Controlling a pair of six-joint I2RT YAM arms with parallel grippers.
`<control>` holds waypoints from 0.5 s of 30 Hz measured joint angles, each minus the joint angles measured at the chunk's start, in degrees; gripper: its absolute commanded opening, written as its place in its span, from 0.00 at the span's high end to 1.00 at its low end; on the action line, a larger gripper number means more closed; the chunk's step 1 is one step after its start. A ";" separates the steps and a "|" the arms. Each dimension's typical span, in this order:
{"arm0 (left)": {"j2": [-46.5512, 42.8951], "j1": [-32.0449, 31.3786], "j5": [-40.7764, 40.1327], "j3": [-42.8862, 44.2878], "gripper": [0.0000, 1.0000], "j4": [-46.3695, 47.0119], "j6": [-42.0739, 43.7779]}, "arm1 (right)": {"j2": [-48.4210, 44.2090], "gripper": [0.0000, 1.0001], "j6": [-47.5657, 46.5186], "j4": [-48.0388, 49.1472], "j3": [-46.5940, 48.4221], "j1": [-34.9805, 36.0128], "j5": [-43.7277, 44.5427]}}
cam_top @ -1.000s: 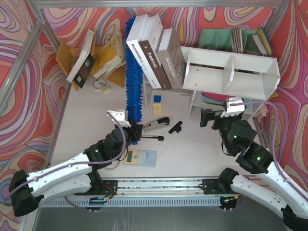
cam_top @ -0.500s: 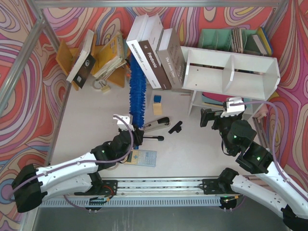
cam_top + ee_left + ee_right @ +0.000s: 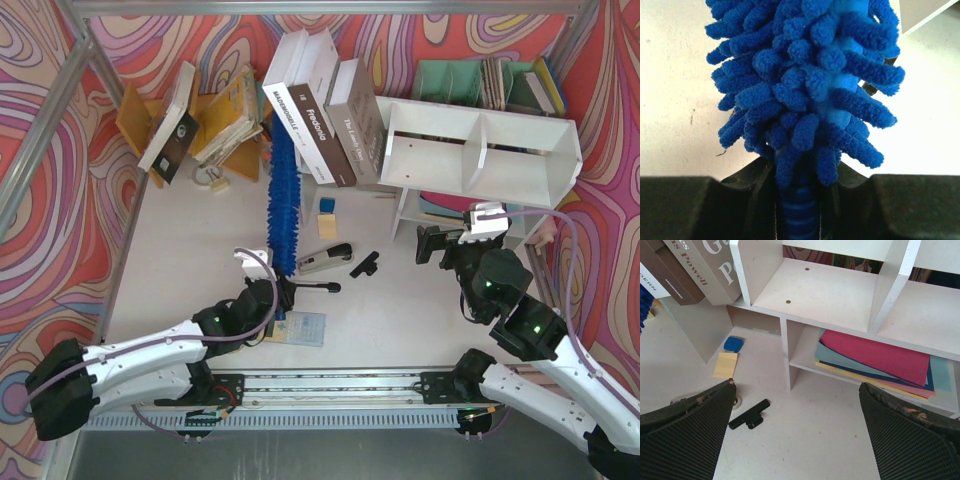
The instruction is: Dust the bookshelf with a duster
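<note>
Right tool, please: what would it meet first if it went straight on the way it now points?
Probably the bookshelf, at the front upright of its lower tier, which lies centred ahead of the open right tool. Depth is unclear; it could touch the table just before it.

Left arm: stretched low from the near-left corner toward the middle, white links almost level, purple cable along them, black wrist turned toward the far side. Left gripper (image 3: 281, 287): jaws closed tight on the slim ribbed handle of the bright-blue fluffy microfibre duster (image 3: 283, 195), gripped just below its head; in the wrist view, both black fingers (image 3: 690, 207) across the bottom edge with the handle pinched between them.

Right arm: raised from the near-right corner, elbow bent, forearm angled up and to the left, white camera block on top of the wrist. Right gripper (image 3: 430, 244): pointing to the back, at the bookshelf, jaws spread wide, nothing between them; in the wrist view, textured black pads (image 3: 685, 440) at opposite lower corners.
</note>
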 measured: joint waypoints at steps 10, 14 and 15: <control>0.13 0.02 0.98 1.86 1.00 -5.01 0.31 | 0.00 0.01 0.00 0.00 0.00 0.00 0.00; -2.51 0.20 0.61 7.43 1.00 -7.61 3.48 | 0.00 0.01 0.00 0.00 0.00 0.00 0.00; -2.99 0.22 0.37 8.76 1.00 -7.65 4.28 | 0.00 0.01 0.00 0.00 0.02 0.00 0.00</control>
